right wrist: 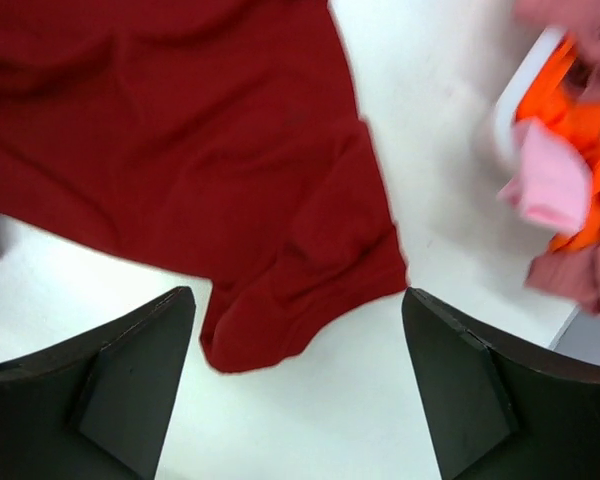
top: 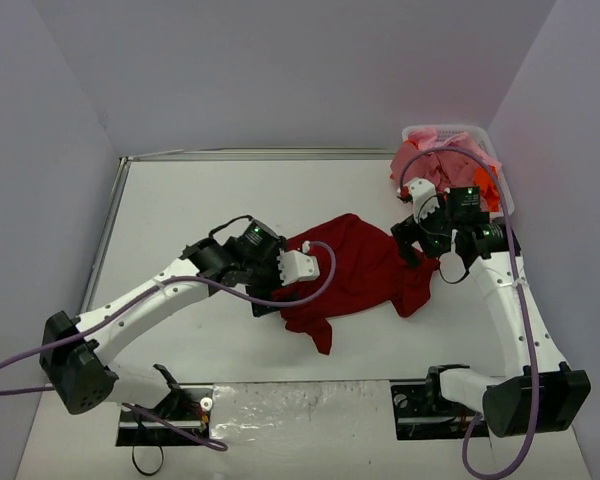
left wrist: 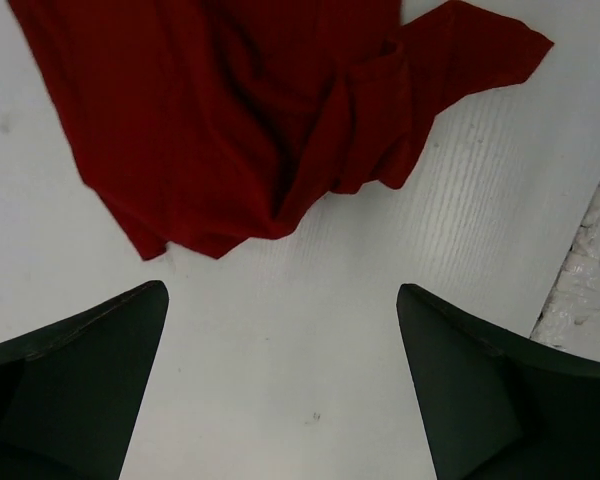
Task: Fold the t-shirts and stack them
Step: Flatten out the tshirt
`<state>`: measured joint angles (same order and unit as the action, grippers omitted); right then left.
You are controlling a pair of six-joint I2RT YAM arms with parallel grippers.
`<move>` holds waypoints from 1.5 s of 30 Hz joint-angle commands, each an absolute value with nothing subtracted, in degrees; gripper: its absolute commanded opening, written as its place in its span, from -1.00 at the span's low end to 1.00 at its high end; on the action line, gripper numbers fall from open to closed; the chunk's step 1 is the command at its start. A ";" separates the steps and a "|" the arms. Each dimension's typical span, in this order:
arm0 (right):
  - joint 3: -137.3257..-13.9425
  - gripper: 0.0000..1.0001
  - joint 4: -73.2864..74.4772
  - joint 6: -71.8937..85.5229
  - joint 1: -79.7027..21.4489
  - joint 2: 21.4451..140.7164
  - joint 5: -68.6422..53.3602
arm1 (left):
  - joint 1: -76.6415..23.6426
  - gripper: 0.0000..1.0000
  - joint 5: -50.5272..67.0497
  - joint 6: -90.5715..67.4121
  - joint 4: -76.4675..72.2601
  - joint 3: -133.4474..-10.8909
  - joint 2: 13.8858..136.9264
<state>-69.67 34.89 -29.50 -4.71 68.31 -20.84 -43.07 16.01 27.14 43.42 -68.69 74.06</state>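
Observation:
A large dark red t-shirt (top: 355, 265) lies crumpled in the middle of the table. My left gripper (top: 283, 280) hovers at its left edge. In the left wrist view it (left wrist: 280, 290) is open over bare table, with the red cloth (left wrist: 240, 120) just beyond the fingertips. My right gripper (top: 418, 250) is above the shirt's right side. In the right wrist view it (right wrist: 298, 292) is open, and a red sleeve (right wrist: 310, 270) lies flat on the table below the gap, touching neither finger. Pink (top: 440, 165) and orange (top: 485, 180) t-shirts are heaped in the basket.
The white plastic basket (top: 505, 195) stands at the back right corner, close behind my right gripper; its rim (right wrist: 505, 110) shows in the right wrist view with orange (right wrist: 570, 110), pink (right wrist: 555, 180) and salmon (right wrist: 580, 275) cloth spilling over. Grey walls enclose the table.

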 commanded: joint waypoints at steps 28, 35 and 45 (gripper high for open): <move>-61.96 0.58 33.84 -28.21 6.77 70.13 -24.96 | -61.08 -0.83 8.62 27.77 17.22 -65.83 98.44; -59.85 0.53 31.73 -28.04 6.86 71.80 -26.28 | -55.14 -0.95 8.07 26.64 27.99 -74.93 85.45; -63.72 0.56 31.82 -28.56 6.15 77.51 -28.83 | -27.00 -0.95 9.57 19.69 31.38 -81.50 75.15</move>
